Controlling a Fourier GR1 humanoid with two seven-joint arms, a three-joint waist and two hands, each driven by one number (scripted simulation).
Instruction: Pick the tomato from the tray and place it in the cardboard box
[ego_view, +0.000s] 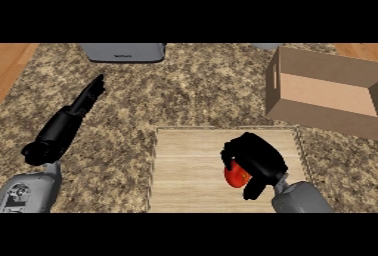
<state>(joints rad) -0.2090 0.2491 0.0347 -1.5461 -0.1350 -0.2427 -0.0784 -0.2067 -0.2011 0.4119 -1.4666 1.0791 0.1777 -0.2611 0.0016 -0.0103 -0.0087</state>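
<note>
A: Our black right hand (255, 155) is curled round the round red tomato (235, 177), fingers and thumb wrapped over it.
B: We see that tomato above the pale wooden tray (184, 165), toward its right side. We cannot tell whether it touches the boards.
A: The open brown cardboard box (325, 117) stands just beyond the tray's far right corner.
B: Our left hand (74, 115) rests at the left, fingers straight, over the speckled stone counter (199, 90).

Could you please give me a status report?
Right robot hand curled on tomato, over tray. Left robot hand open, at left. Cardboard box open, nothing between.
</note>
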